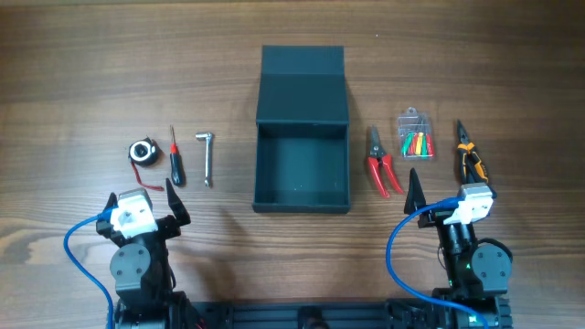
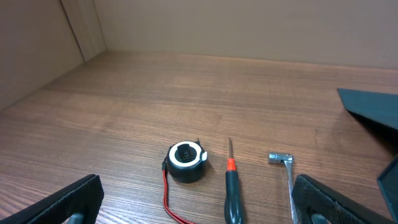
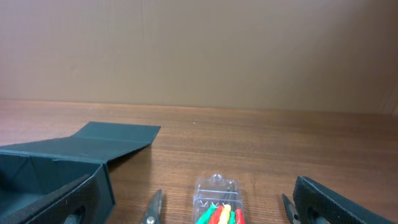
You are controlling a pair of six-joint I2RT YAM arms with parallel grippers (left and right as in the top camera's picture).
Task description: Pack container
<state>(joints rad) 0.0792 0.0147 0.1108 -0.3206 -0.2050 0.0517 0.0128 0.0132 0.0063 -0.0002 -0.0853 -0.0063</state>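
The dark teal-grey container (image 1: pixel 302 169) stands open and empty at the table's centre, its flap lid (image 1: pixel 303 87) laid back; it also shows in the right wrist view (image 3: pixel 56 171). Left of it lie a black tape measure with a red strap (image 1: pixel 142 152), a black screwdriver (image 1: pixel 174 160) and a metal L-wrench (image 1: pixel 207 157). Right of it lie red-handled cutters (image 1: pixel 380 164), a clear case of coloured bits (image 1: pixel 416 137) and orange-black pliers (image 1: pixel 471 157). My left gripper (image 1: pixel 151 196) is open and empty, near the front edge below the screwdriver. My right gripper (image 1: pixel 448 187) is open and empty, below the pliers.
Blue cables loop from both arm bases (image 1: pixel 78 242) at the front edge. A plain wall stands behind the wooden table (image 3: pixel 199 50). The tape measure (image 2: pixel 185 162), screwdriver (image 2: pixel 231 186) and L-wrench (image 2: pixel 283 165) lie just ahead of the left fingers.
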